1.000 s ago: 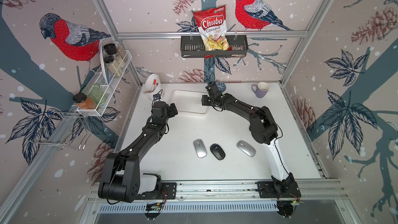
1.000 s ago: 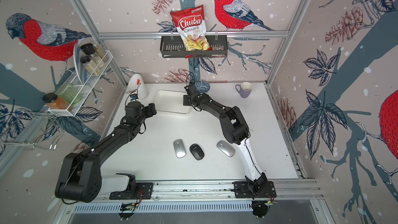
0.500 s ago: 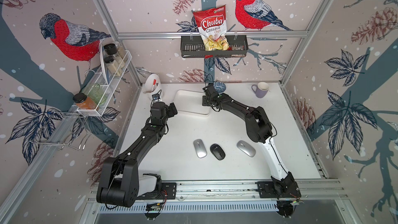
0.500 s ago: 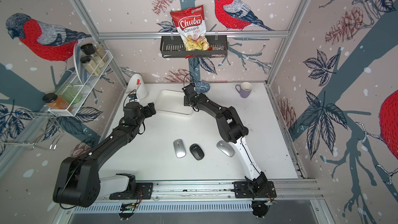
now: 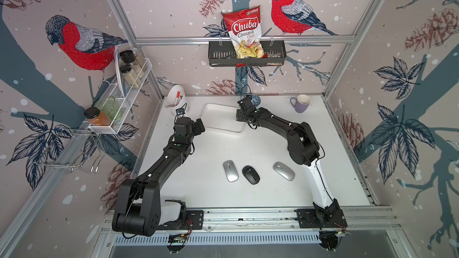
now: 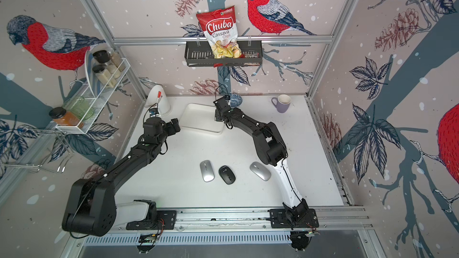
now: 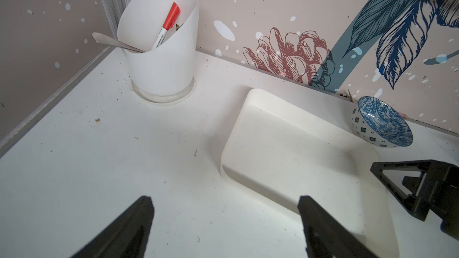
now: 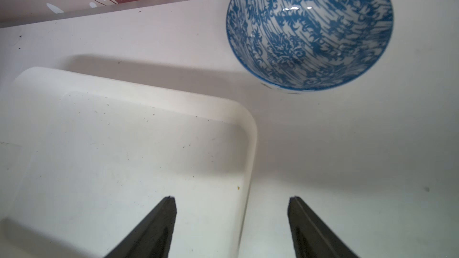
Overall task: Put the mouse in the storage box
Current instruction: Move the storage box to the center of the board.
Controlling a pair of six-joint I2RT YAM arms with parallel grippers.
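Observation:
Three mice lie in a row near the table's front in both top views: a silver mouse [image 5: 230, 171], a black mouse [image 5: 250, 174] and a second silver mouse [image 5: 284, 171]. The storage box [image 5: 221, 117] is a shallow white tray at the back, with nothing in it [image 8: 250, 132]. My right gripper [image 8: 232, 201] hangs open over the box's right rim, one finger on each side of it, holding nothing. My left gripper [image 7: 224, 202] is open and empty just left of the box [image 7: 238, 125], over bare table. Both grippers are far from the mice.
A tall white utensil holder [image 5: 177, 99] with a red pen and a spoon stands at the back left. A blue patterned bowl [image 8: 309, 31] sits behind the box's right corner. A purple mug [image 5: 301, 103] is at the back right. Racks hang on the walls.
My right gripper's jaws have spread wider at the box's right rim. The box appears to have shifted slightly right. The left arm and the mice have barely moved.

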